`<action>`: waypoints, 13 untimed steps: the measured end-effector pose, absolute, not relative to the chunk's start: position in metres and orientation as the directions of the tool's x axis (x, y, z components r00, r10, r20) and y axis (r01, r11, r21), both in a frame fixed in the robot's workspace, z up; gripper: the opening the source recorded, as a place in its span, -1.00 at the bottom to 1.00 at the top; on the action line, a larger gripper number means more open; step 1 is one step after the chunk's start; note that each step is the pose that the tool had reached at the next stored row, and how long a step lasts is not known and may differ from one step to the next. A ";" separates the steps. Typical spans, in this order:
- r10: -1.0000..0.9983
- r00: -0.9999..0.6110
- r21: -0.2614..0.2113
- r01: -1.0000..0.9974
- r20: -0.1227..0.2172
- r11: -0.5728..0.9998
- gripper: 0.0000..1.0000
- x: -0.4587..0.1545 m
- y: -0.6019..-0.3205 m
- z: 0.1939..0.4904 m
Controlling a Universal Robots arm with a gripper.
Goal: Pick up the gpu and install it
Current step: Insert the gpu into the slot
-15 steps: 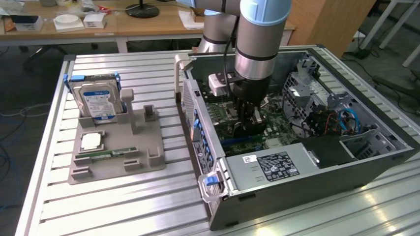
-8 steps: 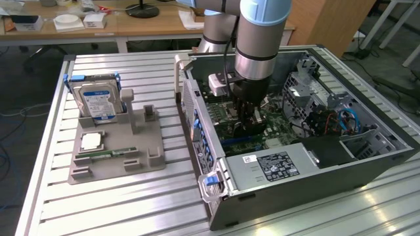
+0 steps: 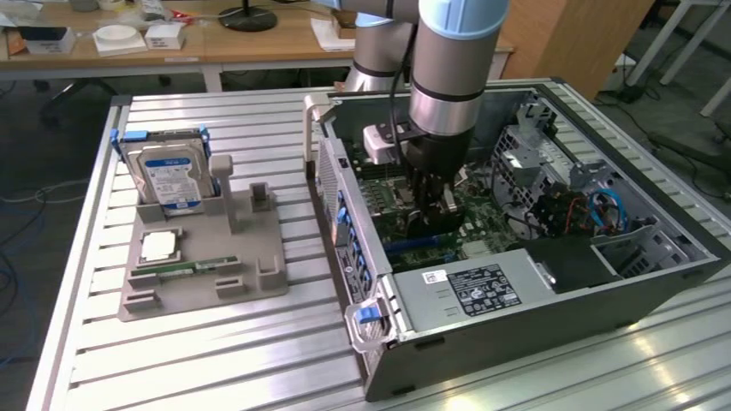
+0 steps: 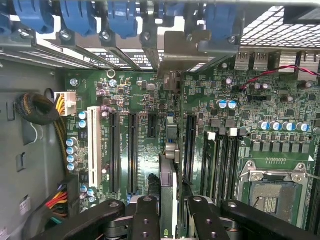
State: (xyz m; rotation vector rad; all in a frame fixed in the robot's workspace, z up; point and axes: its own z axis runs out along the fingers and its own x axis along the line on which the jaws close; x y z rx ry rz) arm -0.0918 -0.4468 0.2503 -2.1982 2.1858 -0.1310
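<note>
Partly hidden: in the exterior view the black gripper (image 3: 432, 210) and the grey-and-blue robot arm (image 3: 451, 60) cover most of what is held, so the card is hard to make out there. Wrist view settles it: the thin dark gpu card with a silvery metal end bracket (image 4: 168, 172) is seen edge-on, pinched between the black gripper fingers (image 4: 146, 215), one on each face. Card stands upright over the green motherboard (image 4: 240, 100), in line with the long black expansion slots (image 4: 132, 145). Cannot tell whether its lower edge is seated in a slot. Bracket end sits by the case's rear wall, near the blue slot latches (image 4: 122, 17). The card's near end is hidden behind the fingers.

Surface: slatted aluminium counter (image 3: 263, 360). Behind it are wooden desks (image 3: 252, 43) with white boxes (image 3: 115, 38) and a black round stand base (image 3: 248, 19), over a dark floor (image 3: 57, 128).

Containers: black open computer case (image 3: 639, 282) lies on its side, holding the motherboard, a grey power supply with a white label (image 3: 480, 287), blue cables (image 3: 605, 210) and an open processor socket (image 4: 275, 192). On the exterior view's left, a grey moulded tray (image 3: 257, 282) carries a silver hard drive with blue-white label (image 3: 171, 175) standing on edge, a square silver processor (image 3: 157, 247) and a narrow green memory stick (image 3: 183, 267) lying flat.
</note>
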 end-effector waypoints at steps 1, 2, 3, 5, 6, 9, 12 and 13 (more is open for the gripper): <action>-0.999 0.004 -0.087 -0.996 0.032 -0.007 -0.47 -0.092 -0.447 0.251; -0.999 0.004 -0.087 -0.996 0.032 -0.007 -0.47 -0.092 -0.447 0.251; -0.999 0.004 -0.087 -0.996 0.032 -0.007 -0.47 -0.092 -0.447 0.251; -0.999 0.004 -0.087 -0.996 0.033 -0.007 -0.47 -0.092 -0.447 0.251; -0.999 0.005 -0.087 -0.996 0.032 -0.007 -0.47 -0.092 -0.447 0.251; -0.999 0.005 -0.088 -0.996 0.033 -0.008 -0.47 -0.092 -0.447 0.251; -0.999 0.005 -0.089 -0.996 0.033 -0.008 -0.47 -0.092 -0.447 0.251; -0.999 0.005 -0.090 -0.996 0.033 -0.008 -0.47 -0.092 -0.447 0.251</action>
